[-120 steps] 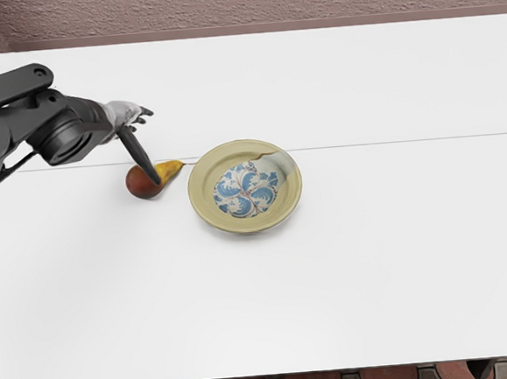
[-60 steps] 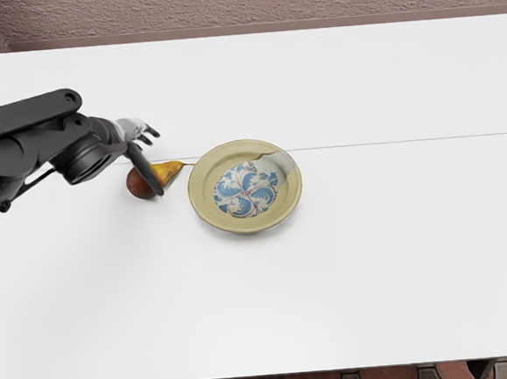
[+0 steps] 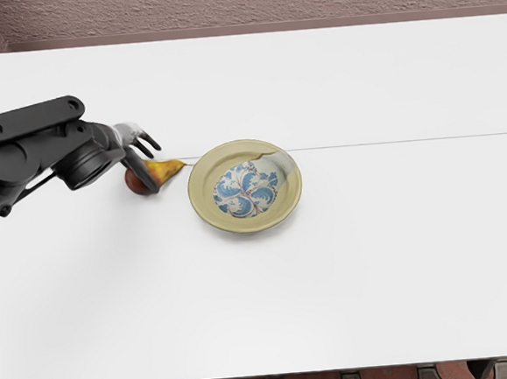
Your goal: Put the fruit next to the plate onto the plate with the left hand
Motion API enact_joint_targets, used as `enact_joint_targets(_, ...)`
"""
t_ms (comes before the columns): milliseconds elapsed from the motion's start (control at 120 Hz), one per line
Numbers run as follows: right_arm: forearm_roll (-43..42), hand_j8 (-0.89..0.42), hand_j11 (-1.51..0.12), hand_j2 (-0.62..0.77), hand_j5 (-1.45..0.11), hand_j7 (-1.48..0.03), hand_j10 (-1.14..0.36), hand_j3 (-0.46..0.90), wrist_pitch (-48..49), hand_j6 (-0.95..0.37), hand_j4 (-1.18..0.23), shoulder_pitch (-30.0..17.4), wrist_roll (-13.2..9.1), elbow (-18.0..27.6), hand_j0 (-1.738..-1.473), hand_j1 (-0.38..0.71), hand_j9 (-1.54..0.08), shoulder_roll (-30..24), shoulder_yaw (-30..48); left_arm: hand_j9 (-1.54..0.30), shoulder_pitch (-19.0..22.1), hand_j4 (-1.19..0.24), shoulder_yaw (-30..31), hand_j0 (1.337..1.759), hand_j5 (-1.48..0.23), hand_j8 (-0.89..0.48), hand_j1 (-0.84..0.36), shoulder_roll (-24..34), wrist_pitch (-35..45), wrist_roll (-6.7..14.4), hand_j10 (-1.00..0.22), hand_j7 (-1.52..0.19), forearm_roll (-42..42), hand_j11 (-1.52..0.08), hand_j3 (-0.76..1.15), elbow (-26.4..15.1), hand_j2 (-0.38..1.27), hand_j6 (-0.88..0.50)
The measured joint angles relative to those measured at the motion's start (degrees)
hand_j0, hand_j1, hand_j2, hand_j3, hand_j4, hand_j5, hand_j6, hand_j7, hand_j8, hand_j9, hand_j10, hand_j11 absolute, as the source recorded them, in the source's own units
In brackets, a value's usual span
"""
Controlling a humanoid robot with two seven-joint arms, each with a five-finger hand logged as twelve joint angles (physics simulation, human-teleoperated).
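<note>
My left hand (image 3: 136, 146) sits over the fruit (image 3: 162, 170), fingers spread, gripping nothing yet. The fruit lies on the table (image 3: 375, 276) beside the plate (image 3: 198, 194), at its left rim. Grasping and moving remain.

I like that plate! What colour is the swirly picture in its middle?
Blue and white swirls on the plate, head view.

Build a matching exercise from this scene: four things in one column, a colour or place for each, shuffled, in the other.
1. pear
2. plate
3. left hand
4. table

A. plain white
B. at the pear's red end
C. yellow rim, blue pattern
D. red and yellow, beside the plate

Pairs: 1-D, 2-C, 3-B, 4-A.
</note>
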Motion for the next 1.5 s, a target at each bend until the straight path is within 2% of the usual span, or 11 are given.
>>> enact_joint_targets(333,0.01,-0.01,-0.02,0.00,-0.02,-0.02,-0.01,0.00,0.00,-0.01,-0.01,0.00,0.00,0.00,-1.658,-0.33,-0.02,0.00,0.00,-0.54,-0.63,-0.42,2.19,1.657,-0.54,-0.42,-0.14,-0.53,-0.05,0.00,-0.41,-0.54,0.00,-0.55,0.00,2.00,0.08,-0.42)
enact_joint_targets(442,0.01,-0.01,-0.02,0.00,-0.02,-0.02,-0.01,0.00,0.00,-0.01,-0.01,0.00,0.00,0.00,-1.658,-0.33,-0.02,0.00,0.00,-0.60,-0.74,-0.46,3.03,1.657,-0.60,-0.45,-0.19,-0.53,-0.01,0.01,-0.46,-0.60,0.00,-0.60,0.00,2.09,0.11,-0.47)
enact_joint_targets(550,0.01,-0.01,-0.02,0.00,-0.02,-0.02,-0.01,0.00,0.00,-0.01,-0.01,0.01,0.00,0.00,-1.658,-0.33,-0.02,0.00,0.00,-0.65,-0.74,-0.50,3.33,1.657,-0.63,-0.47,-0.20,-0.62,0.01,-0.01,-0.49,-0.64,0.11,-0.65,0.00,2.13,0.21,-0.47)
enact_joint_targets(733,0.01,-0.01,-0.02,0.00,-0.02,-0.02,-0.01,0.00,0.00,-0.01,-0.01,0.00,0.00,0.00,-1.658,-0.33,-0.02,0.00,0.00,-0.73,-0.74,-0.56,3.36,1.656,-0.72,-0.44,-0.21,-0.77,-0.11,0.00,-0.55,-0.73,0.06,-0.73,0.00,2.15,0.21,-0.42)
enact_joint_targets(1108,0.01,-0.01,-0.02,0.00,-0.02,-0.02,-0.01,0.00,0.00,-0.01,-0.01,0.00,0.00,0.00,-1.658,-0.33,-0.02,0.00,0.00,-0.88,-0.74,-0.46,2.84,1.652,-0.86,-0.34,-0.24,-0.71,-0.40,0.04,-0.65,-0.87,-0.93,-0.88,0.00,2.17,0.28,-0.33)
enact_joint_targets(1192,0.00,-0.01,-0.02,0.00,-0.02,-0.02,-0.01,0.00,0.00,-0.01,-0.01,0.00,0.00,0.00,-1.658,-0.33,-0.02,0.00,0.00,-0.89,-1.06,-0.46,1.87,1.653,-0.89,-0.34,-0.22,-0.36,-0.74,0.01,-0.66,-0.89,-2.06,-0.89,0.00,2.15,0.23,-0.33)
enact_joint_targets(1208,0.00,-0.01,-0.02,0.00,-0.02,-0.02,-0.01,0.00,0.00,-0.01,-0.01,0.00,0.00,0.00,-1.658,-0.33,-0.02,0.00,0.00,-0.89,-1.21,-0.46,1.71,1.653,-0.89,-0.34,-0.22,-0.23,-0.78,0.02,-0.66,-0.89,-2.31,-0.89,0.00,2.15,0.28,-0.32)
enact_joint_targets(1258,0.01,-0.01,-0.02,0.00,-0.02,-0.02,-0.01,0.00,0.00,-0.01,-0.01,0.00,0.00,0.00,-1.658,-0.33,-0.02,0.00,0.00,-0.90,-1.67,-0.48,0.88,1.654,-0.90,-0.34,-0.23,0.06,-0.83,0.00,-0.66,-0.89,-3.41,-0.90,0.00,2.15,0.28,-0.33)
enact_joint_targets(1358,0.00,-0.01,-0.02,0.00,-0.02,-0.02,-0.01,0.00,0.00,-0.01,-0.01,0.00,0.00,0.00,-1.658,-0.33,-0.02,0.00,0.00,-0.90,-2.45,-0.48,-0.35,1.655,-0.92,-0.34,-0.27,0.77,-0.92,0.01,-0.67,-0.89,-4.85,-0.90,0.00,2.14,0.39,-0.32)
enact_joint_targets(1500,0.01,-0.01,-0.02,0.00,-0.02,-0.02,-0.01,0.00,0.00,-0.01,-0.01,0.01,0.00,0.00,-1.658,-0.33,-0.02,0.00,0.00,-0.89,-4.01,-0.50,-1.08,1.656,-0.93,-0.34,-0.27,2.66,-0.97,0.03,-0.67,-0.90,-6.40,-0.90,0.00,2.14,0.42,-0.33)
